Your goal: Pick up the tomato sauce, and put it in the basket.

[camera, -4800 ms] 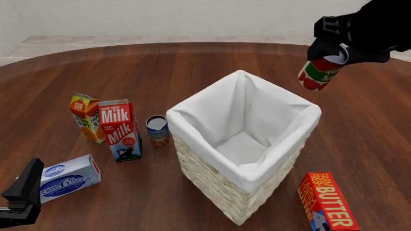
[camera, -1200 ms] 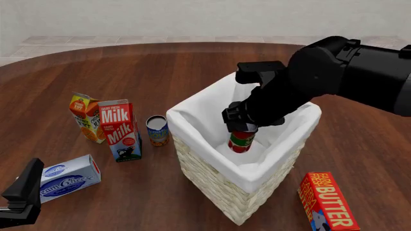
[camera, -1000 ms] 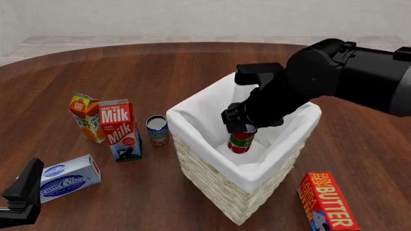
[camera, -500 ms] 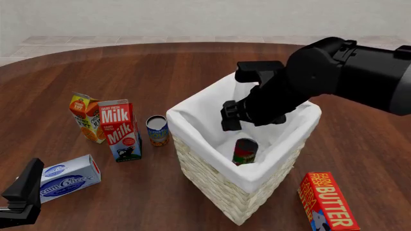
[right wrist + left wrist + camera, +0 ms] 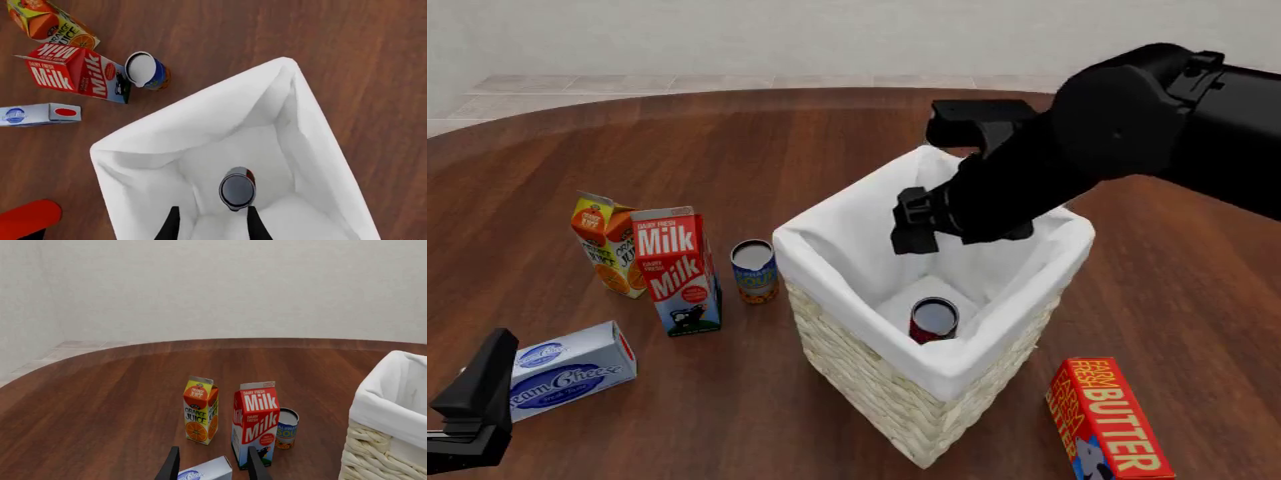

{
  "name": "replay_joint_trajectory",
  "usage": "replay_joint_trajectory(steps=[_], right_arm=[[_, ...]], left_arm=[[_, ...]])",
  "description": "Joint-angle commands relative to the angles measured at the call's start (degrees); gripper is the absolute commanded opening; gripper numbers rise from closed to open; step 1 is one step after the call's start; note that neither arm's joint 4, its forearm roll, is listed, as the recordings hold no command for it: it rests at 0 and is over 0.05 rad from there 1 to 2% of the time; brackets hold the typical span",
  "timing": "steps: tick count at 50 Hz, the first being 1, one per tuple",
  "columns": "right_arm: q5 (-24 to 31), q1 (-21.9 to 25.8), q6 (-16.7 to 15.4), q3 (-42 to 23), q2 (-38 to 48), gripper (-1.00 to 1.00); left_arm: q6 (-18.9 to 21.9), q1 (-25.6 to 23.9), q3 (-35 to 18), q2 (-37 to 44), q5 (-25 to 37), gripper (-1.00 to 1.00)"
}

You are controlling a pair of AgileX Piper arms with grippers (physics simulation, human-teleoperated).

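The sauce (image 5: 934,319) stands upright on the floor of the basket (image 5: 868,370), its long axis vertical, so the placing looks done. The right gripper (image 5: 212,227) hangs directly above it, over the basket's mouth, jaws parted and holding nothing. The left gripper (image 5: 210,471) sits well left of the basket, low over the tabletop (image 5: 761,150), jaws open and empty.
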Motion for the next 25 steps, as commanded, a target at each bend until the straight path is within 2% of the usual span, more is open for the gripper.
replay_joint_trajectory(steps=[1,25], right_arm=[[2.15,-0.11,-0.75,-1.44,-2.92,1.00],[6.93,-0.28,-3.54,-2.60,-11.83,1.00]], left_arm=[[0.17,-0.02,0.04,-0.07,-0.13,1.00],[0.18,-0.04,0.04,-0.07,-0.13,1.00]])
